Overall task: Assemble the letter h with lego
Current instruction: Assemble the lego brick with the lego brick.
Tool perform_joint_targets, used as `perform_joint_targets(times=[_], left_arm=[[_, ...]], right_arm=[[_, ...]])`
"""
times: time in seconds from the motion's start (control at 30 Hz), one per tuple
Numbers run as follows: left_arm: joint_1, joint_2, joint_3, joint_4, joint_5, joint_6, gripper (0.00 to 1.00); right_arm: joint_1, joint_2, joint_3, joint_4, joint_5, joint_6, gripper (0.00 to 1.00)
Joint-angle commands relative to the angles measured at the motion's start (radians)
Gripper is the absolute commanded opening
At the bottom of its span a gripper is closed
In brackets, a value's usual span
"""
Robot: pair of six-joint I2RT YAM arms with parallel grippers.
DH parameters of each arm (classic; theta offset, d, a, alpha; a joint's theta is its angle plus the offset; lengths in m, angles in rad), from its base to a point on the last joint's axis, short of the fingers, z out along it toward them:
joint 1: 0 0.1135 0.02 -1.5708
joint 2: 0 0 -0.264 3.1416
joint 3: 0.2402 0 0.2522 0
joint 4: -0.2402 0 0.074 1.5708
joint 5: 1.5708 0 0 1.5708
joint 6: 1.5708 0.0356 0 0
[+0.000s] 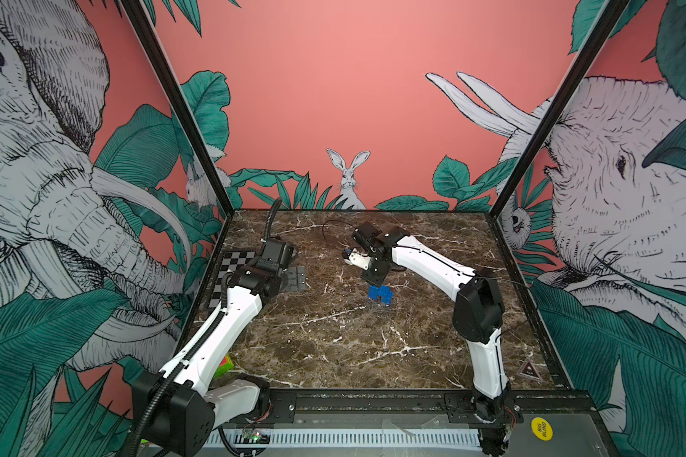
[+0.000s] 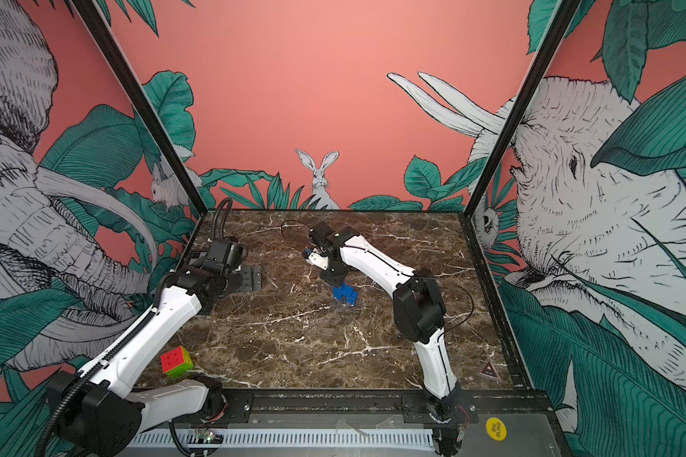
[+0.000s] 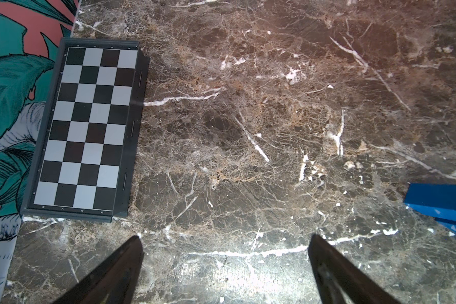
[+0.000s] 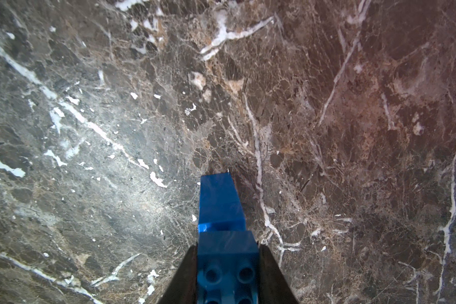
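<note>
The lego (image 1: 379, 294) (image 2: 345, 294) is a small bright blue stack of bricks standing near the middle of the marble table (image 1: 333, 348); it shows two short legs at its foot. My right gripper (image 1: 377, 280) (image 2: 337, 279) comes down on it from above and is shut on the top studded brick (image 4: 227, 263). The rest of the stack (image 4: 219, 200) runs down from that brick to the table. My left gripper (image 3: 224, 237) (image 1: 294, 277) hangs open over bare marble, left of the lego (image 3: 442, 208), with nothing between its fingers.
A folded chessboard (image 1: 234, 265) (image 3: 87, 126) lies at the table's left edge, beside the left arm. A multicoloured puzzle cube (image 2: 176, 361) sits near the front left corner. Printed walls close in the table at the back, left and right.
</note>
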Motion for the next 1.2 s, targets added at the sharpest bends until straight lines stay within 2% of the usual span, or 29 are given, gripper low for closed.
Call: perform_joint_targets(times=[0.0,1.17], left_arm=[[-0.001,-0.012,-0.005,-0.018,-0.013,0.001,0.99],[0.0,-0.012,-0.01,-0.015,-0.009,-0.003,0.99]], right_arm=[[-0.005,-0.028,-0.017,0.001,-0.005,-0.006,0.0],[-0.02,-0.111,-0.116,0.106,-0.029,0.04,0.0]])
